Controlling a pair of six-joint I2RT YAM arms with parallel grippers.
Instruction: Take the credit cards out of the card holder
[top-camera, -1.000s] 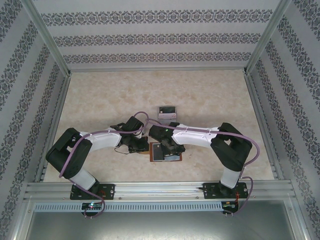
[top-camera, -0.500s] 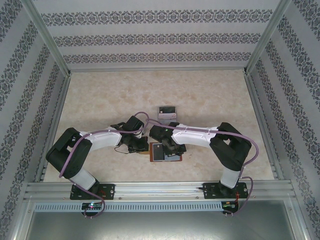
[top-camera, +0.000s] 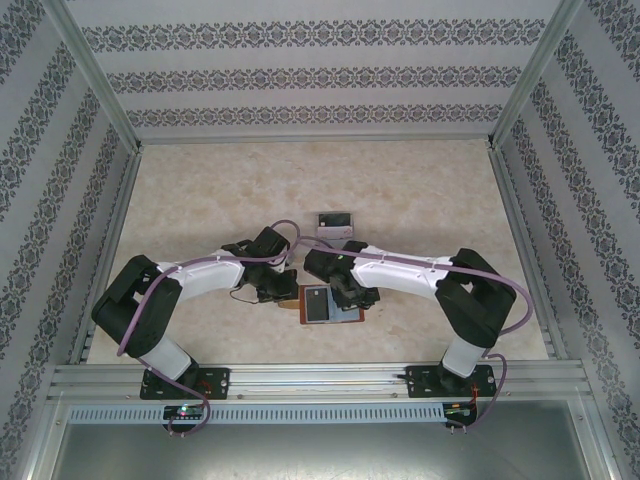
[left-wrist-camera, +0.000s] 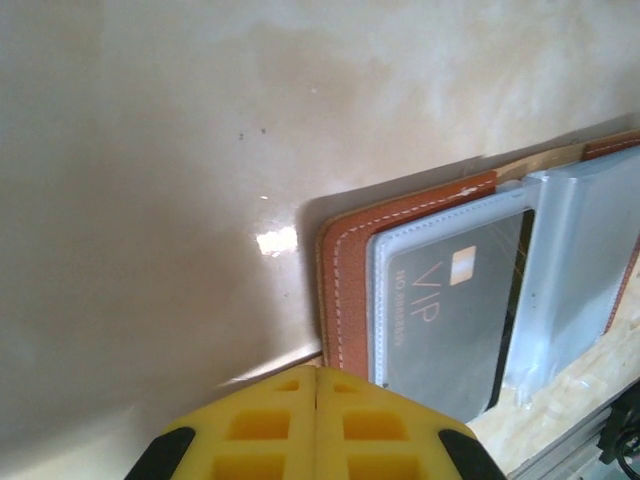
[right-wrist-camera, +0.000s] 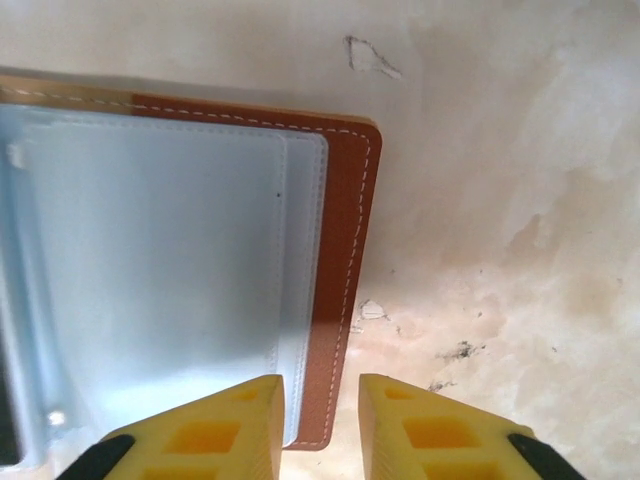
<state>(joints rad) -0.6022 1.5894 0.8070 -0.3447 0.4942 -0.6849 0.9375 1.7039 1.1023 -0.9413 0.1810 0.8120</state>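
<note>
Left wrist: card holder (left-wrist-camera: 343, 270) sleeves a dark card (left-wrist-camera: 440, 320); left gripper (left-wrist-camera: 316, 378) closed, right gripper (right-wrist-camera: 320, 400) narrowly apart.

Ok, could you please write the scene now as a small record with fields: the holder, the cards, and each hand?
card holder: lies open on the table, between the two hands
dark card: marked VIP, inside a clear sleeve of the holder, not yet taken out
left hand: shut, fingertips at the holder's brown stitched edge
right hand: fingers slightly apart, the holder's other brown edge seen between them
far object: small and pale, beyond the holder, too small to identify
</note>
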